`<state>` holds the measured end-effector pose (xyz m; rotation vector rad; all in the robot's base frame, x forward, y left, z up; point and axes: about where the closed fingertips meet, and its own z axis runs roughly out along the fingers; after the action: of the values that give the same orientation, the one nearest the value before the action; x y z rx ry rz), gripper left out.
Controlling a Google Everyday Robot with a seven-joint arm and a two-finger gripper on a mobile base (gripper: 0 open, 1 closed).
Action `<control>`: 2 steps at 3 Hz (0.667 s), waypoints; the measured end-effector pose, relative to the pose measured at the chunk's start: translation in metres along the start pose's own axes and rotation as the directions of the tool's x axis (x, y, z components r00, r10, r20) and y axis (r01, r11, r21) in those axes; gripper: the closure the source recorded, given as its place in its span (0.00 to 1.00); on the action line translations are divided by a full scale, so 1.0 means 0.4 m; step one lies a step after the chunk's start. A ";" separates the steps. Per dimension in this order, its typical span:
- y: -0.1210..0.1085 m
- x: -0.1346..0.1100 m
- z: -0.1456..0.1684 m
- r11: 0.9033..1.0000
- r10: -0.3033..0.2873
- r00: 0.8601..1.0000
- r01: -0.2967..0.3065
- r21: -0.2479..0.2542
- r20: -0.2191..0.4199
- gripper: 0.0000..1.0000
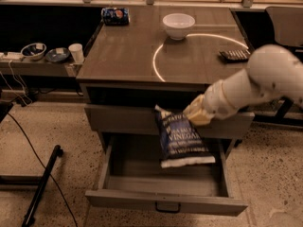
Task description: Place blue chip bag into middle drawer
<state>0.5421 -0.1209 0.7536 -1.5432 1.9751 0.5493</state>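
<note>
The gripper [196, 113] hangs just below the table's [128, 56] front edge, toward its right corner. It is clamped on the bag's [182, 143] upper right corner and covers it. The bag's white lettering can be read only in part. The bag hides part of the drawer's [165, 202] floor and back wall. The arm [255, 86] covers the table's front right corner and the right end of the upper drawer [123, 119], and the picture's right edge cuts it off. The print on the can [115, 16] at the back left corner is too small to read. A flat dark thing [234, 56] near the right edge cannot be identified.
</note>
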 end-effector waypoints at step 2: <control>0.091 0.279 0.245 0.994 0.092 0.995 -0.089 -0.056 0.050 1.00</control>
<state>0.5053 -0.1318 0.6056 -1.4611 2.0131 0.6780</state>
